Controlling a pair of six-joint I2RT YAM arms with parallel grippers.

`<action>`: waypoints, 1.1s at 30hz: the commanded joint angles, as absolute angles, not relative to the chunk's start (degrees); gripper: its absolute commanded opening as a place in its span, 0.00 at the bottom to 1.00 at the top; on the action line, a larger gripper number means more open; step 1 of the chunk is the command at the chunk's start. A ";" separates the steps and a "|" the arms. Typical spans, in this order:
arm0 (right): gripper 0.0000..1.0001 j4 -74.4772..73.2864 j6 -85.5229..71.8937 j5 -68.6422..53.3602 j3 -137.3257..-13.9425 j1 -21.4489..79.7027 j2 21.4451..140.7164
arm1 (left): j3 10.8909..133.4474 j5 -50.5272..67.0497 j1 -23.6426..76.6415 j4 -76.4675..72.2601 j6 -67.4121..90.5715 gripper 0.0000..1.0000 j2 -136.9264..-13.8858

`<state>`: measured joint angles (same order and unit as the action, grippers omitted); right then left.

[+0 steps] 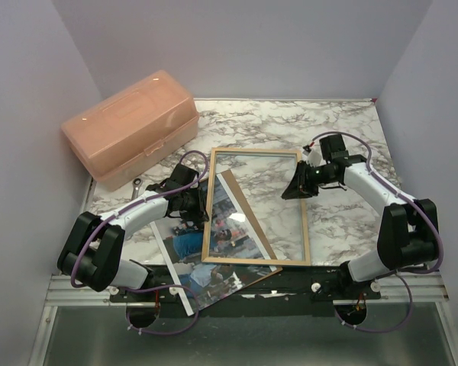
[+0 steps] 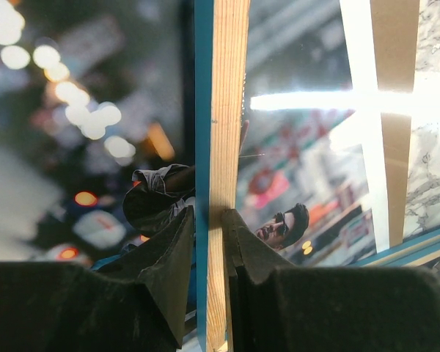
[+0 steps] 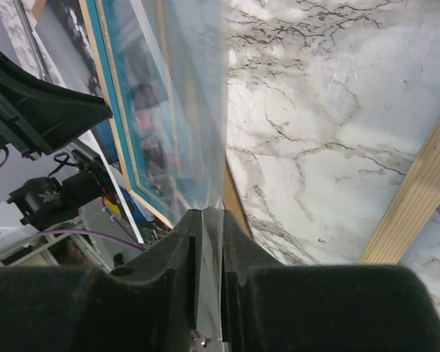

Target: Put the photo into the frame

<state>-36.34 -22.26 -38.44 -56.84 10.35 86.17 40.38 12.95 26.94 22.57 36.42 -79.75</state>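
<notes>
Frame (image 1: 252,262) is lying pale-wood side up on the marble table (image 1: 343,137), partly covering the photo (image 1: 189,253). Left gripper (image 2: 209,214) is clamping the frame's left rail. Right gripper (image 3: 213,214) is straddling the clear pane (image 3: 198,110) edge, fingers narrowly apart; whether it's gripping, I can't tell.

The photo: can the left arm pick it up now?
Probably not yet. The left gripper is clamped on the frame's side rail, and the frame covers part of the photo. Its near part lies bare, though.
</notes>
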 commanded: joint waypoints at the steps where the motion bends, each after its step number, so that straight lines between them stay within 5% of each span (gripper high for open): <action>1: 0.25 -35.63 -22.79 -35.38 -57.57 11.86 86.66 | 38.49 8.36 26.78 24.27 34.45 0.22 -82.83; 18: 0.83 -35.44 -23.27 -26.63 -58.21 15.15 87.06 | 38.67 8.46 26.81 24.29 34.28 0.22 -83.22; 33: 0.95 -35.77 -23.64 -18.54 -56.87 16.55 85.88 | 38.50 8.44 26.75 24.33 34.37 0.22 -83.06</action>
<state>-36.12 -23.18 -21.96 -57.06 15.81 86.61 40.62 13.19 26.94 21.98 36.42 -80.23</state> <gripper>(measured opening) 0.946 0.224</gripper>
